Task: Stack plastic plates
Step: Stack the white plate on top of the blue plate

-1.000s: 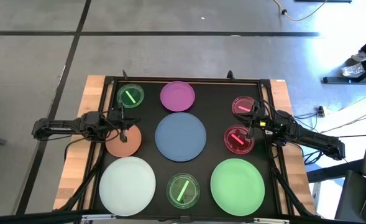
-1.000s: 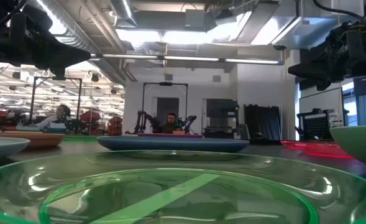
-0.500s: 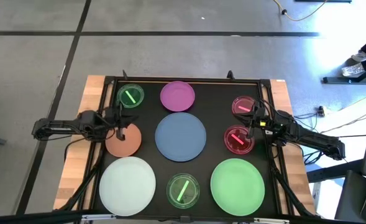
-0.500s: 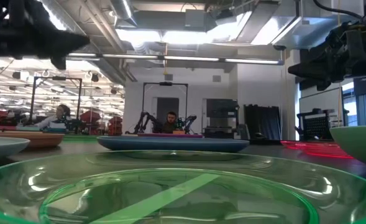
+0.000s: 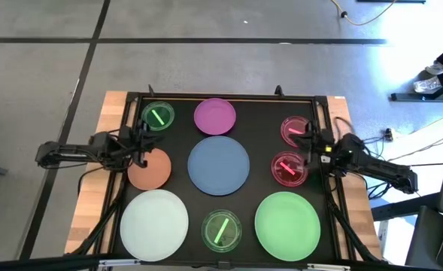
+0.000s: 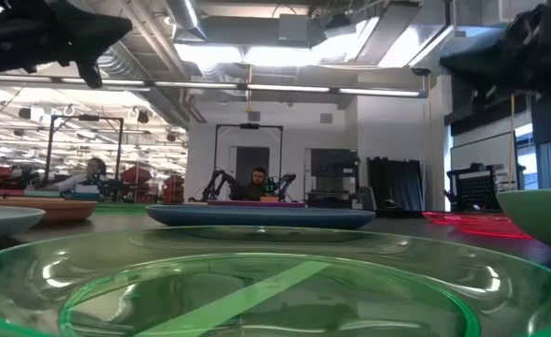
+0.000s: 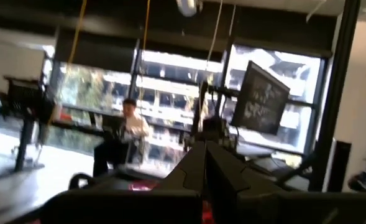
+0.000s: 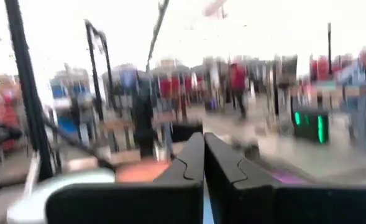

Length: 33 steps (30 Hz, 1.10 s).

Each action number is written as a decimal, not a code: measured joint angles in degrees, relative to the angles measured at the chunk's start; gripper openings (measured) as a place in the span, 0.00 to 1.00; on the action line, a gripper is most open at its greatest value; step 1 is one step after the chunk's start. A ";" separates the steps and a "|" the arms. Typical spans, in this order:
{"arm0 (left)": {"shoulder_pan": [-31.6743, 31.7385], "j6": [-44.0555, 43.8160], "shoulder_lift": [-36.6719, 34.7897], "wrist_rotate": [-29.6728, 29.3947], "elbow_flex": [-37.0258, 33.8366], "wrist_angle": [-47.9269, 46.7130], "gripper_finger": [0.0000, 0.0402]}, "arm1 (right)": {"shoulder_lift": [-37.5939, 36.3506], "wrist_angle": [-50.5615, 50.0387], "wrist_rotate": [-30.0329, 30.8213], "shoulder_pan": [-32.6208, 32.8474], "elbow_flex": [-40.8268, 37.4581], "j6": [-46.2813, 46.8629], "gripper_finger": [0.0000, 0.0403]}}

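Note:
Several round plates lie flat and apart on the black mat. At the far side are a small green plate (image 5: pixel 158 117), a purple plate (image 5: pixel 214 115) and a small pink plate (image 5: pixel 295 128). The middle row holds an orange plate (image 5: pixel 150 171), a blue plate (image 5: pixel 219 164) and a small red plate (image 5: pixel 289 168). Nearest are a white plate (image 5: pixel 154 220), a small green plate (image 5: pixel 221 229) and a large green plate (image 5: pixel 287 226). My left gripper (image 5: pixel 144 146) hangs shut above the orange plate's far edge. My right gripper (image 5: pixel 308 143) hangs shut between the pink and red plates. Both wrist views look level into the room past shut fingers.
The mat sits on a wooden table (image 5: pixel 93 196) with bare strips at its left and right edges. Narrow gaps separate the plates. Cables run along the mat's sides near both arms. People and other robot stations show in the room beyond the table.
Both arms have risen. My left gripper has drawn back from over the orange plate's middle toward the table's far-left, uncovering more of that plate. My right gripper has lifted and shifted slightly toward the right edge. No plate has moved.

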 joint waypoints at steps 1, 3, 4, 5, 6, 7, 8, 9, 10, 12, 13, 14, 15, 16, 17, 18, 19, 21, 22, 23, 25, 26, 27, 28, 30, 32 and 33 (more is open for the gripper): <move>-0.10 -0.62 1.68 0.15 0.61 0.01 0.02 | 0.00 2.61 -0.42 0.00 0.00 0.40 0.01; -0.58 -0.73 5.59 0.36 2.28 0.08 0.02 | 0.07 6.71 -1.93 0.00 0.02 0.64 0.01; -0.94 -0.75 7.54 0.62 3.24 0.01 0.02 | 0.55 8.49 -2.49 0.00 0.02 0.59 0.01; -1.41 -0.76 9.75 0.97 4.44 -0.01 0.02 | 1.34 10.09 -2.92 0.00 0.06 0.54 0.01; -1.93 -0.76 12.01 1.21 5.83 -0.21 0.02 | 2.24 11.12 -3.00 0.00 0.06 0.54 0.01; -2.55 -0.76 14.19 1.22 7.20 -0.70 0.02 | 3.32 12.08 -2.95 0.00 0.06 0.53 0.01; -3.26 -0.76 16.59 1.08 8.72 -1.54 0.01 | 4.46 13.20 -2.94 0.00 0.06 0.43 0.01; -3.94 -0.74 18.90 0.44 10.55 -2.91 0.01 | 5.38 14.12 -3.04 0.00 0.06 0.34 0.01; -4.61 -0.54 21.19 -0.49 12.32 -4.29 0.01 | 6.20 14.94 -3.39 0.00 0.06 0.32 0.01; -5.95 -0.50 25.88 -1.92 15.79 -7.40 0.00 | 7.92 16.40 -4.11 0.00 0.06 -0.09 0.01; -6.60 -0.50 28.13 -2.16 17.40 -8.79 0.00 | 8.86 16.64 -4.42 0.00 0.08 -0.60 0.01; -7.29 -0.50 30.37 -2.25 18.97 -10.24 0.00 | 9.77 16.46 -4.47 0.00 0.33 -0.84 0.01; -8.03 -0.55 32.79 -2.32 20.56 -11.80 0.00 | 10.68 16.34 -4.47 0.00 0.80 -0.99 0.01; -8.91 -0.56 34.97 -2.36 22.08 -13.41 0.00 | 11.55 16.36 -4.47 0.00 1.36 -1.08 0.01; -9.82 -0.52 37.17 -2.38 23.68 -14.71 0.00 | 12.41 16.57 -4.62 0.00 1.97 -1.35 0.01; -10.86 -0.49 39.25 -2.53 25.20 -15.64 0.00 | 13.28 16.85 -5.19 0.00 2.56 -1.94 0.01; -11.91 -0.50 41.16 -3.02 26.78 -16.60 0.00 | 14.21 16.87 -6.03 0.00 2.99 -2.30 0.01; -14.02 -0.33 44.86 -4.16 29.47 -17.15 0.00 | 15.91 16.62 -7.15 0.03 3.56 -2.47 0.01; -14.90 -0.30 46.53 -4.71 30.53 -17.26 0.00 | 16.68 16.71 -7.48 0.04 3.79 -2.49 0.01; -15.50 -0.28 48.05 -5.34 31.53 -17.34 0.00 | 17.44 17.30 -7.54 0.04 3.97 -2.74 0.01; -15.98 -0.31 50.74 -6.56 33.28 -16.68 0.00 | 18.93 18.77 -7.56 0.04 4.52 -4.14 0.01; -16.15 -0.32 51.85 -6.88 34.00 -15.92 0.00 | 19.69 19.46 -7.52 0.04 4.73 -4.70 0.01; -16.22 -0.32 52.87 -6.90 34.71 -15.22 0.00 | 20.35 19.98 -7.52 0.04 4.93 -5.23 0.01; -16.22 -0.30 53.70 -6.73 35.48 -15.11 0.00 | 21.13 20.33 -7.52 0.04 5.15 -5.32 0.01; -16.19 1.04 55.13 -6.94 36.39 -14.23 0.00 | 22.74 20.48 -7.50 0.04 5.75 -5.49 0.01; -15.62 1.28 56.86 -8.83 37.17 -11.86 0.01 | 24.22 20.37 -7.49 0.04 6.40 -6.08 0.01; -15.26 1.01 57.65 -9.69 37.69 -11.50 0.01 | 24.84 20.40 -7.49 0.04 6.72 -6.64 0.01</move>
